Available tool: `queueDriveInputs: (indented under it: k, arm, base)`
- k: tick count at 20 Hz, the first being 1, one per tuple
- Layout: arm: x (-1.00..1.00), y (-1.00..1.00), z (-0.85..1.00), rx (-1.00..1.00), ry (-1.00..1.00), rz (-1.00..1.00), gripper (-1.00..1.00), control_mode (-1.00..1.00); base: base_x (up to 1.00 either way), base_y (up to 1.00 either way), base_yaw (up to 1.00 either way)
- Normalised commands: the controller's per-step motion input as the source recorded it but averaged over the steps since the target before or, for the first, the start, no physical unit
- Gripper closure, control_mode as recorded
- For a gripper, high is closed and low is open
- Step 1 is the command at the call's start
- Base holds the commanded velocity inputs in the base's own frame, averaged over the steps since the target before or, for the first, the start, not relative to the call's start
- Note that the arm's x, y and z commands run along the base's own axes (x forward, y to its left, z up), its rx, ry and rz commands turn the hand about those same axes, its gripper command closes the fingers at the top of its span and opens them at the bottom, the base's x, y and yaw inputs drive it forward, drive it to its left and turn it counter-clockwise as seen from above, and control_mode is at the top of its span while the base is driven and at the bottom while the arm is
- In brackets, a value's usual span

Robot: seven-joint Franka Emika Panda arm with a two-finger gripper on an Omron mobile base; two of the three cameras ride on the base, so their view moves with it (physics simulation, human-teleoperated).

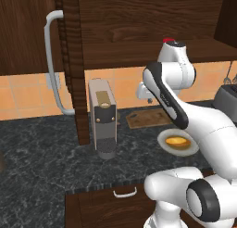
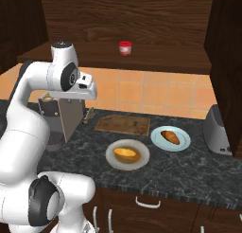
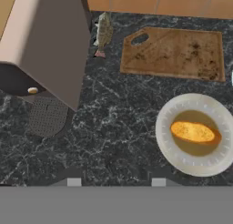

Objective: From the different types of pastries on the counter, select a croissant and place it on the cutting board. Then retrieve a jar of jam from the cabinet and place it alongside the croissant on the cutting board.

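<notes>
Croissant (image 2: 170,137) on its plate (image 2: 182,145), cutting board (image 3: 174,53) bare, gripper (image 3: 116,182) released (above counter (image 3: 113,141)).

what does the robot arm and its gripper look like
The arm is glossy white with rounded, bulbous links and dark grey-black joint rings and caps. The red jam jar shows behind one link in the left base view. The gripper ends in two small dark fingertips with pale square pads.

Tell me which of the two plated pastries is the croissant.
The darker, elongated brown-orange croissant on the pale blue plate; the golden-yellow pastry lies on the cream plate.
</notes>
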Motion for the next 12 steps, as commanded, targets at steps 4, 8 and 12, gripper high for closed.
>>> queueDriveInputs:
  k: [4,8,12]
  arm:
    - [0.29,-0.03,0.03,0.00,0.00,-0.09,-1.00,-1.00]
    - [0.38,-0.14,0.55,0.00,0.07,-0.20,-1.00,-1.00]
    - [0.19,-0.31,0.78,0.00,0.14,-0.15,-1.00,-1.00]
  base:
    - [0.00,0.00,0.00]
    - [0.00,0.00,0.00]
    - [0.00,0.00,0.00]
